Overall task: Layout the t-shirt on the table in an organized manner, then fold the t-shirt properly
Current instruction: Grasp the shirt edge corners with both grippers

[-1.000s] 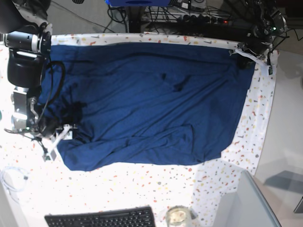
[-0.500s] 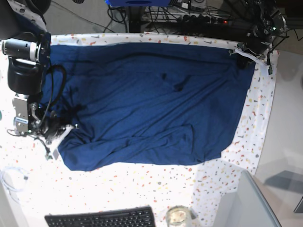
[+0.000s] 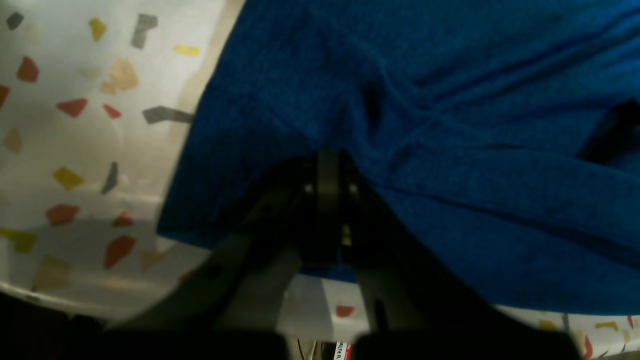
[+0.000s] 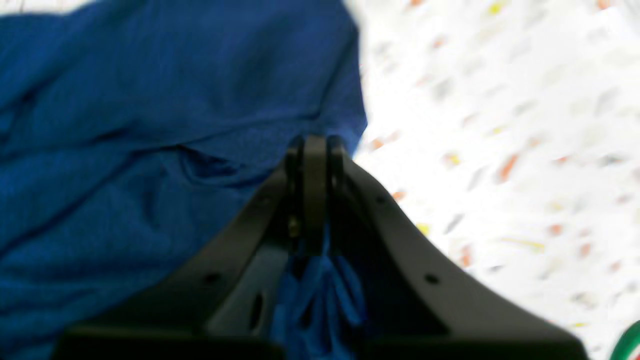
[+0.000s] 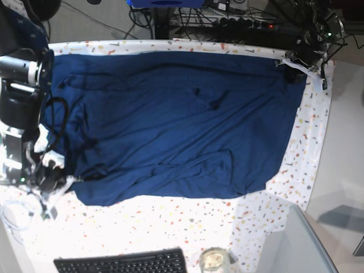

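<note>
Base view, left to right: right gripper [image 5: 54, 185] clamped on a corner of the wrinkled dark navy fabric t-shirt [image 5: 176, 122], spread across the white flecked worktop [image 5: 170, 219]; left gripper [image 5: 296, 68] pinching the far corner, jaws closed on cloth. Best done by drawing both corners apart evenly, low, keeping tension to flatten creases.

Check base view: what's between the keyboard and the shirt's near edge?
Only bare speckled table lies between the keyboard and the shirt. The glass jar stands beside the keyboard, not between them. The base view shows it.
</note>
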Motion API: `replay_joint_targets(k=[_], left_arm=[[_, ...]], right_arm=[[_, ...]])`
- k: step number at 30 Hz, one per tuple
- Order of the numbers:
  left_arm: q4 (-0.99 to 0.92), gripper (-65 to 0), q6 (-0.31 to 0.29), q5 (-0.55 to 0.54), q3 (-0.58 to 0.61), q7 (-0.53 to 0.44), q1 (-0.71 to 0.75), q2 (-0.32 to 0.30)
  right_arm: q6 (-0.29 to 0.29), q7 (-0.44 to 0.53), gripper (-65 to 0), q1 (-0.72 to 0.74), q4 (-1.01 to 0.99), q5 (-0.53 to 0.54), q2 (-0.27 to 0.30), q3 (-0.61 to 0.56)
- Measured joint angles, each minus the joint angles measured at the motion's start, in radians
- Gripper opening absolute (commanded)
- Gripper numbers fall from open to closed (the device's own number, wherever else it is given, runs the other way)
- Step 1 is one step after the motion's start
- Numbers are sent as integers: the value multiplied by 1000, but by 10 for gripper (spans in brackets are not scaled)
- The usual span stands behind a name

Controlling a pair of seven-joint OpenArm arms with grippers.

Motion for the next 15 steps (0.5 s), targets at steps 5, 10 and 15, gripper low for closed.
replay_joint_targets(k=[5, 10, 15], left_arm=[[0, -650, 0, 0, 0, 0, 0, 0], [2, -650, 0, 0, 0, 0, 0, -1], [2, -650, 0, 0, 0, 0, 1, 0]], right_arm=[[0, 5, -648, 39, 0, 3, 23, 0], [2, 10, -642, 41, 0, 2, 33, -23], [0, 138, -594, 28, -1, 3, 35, -124]])
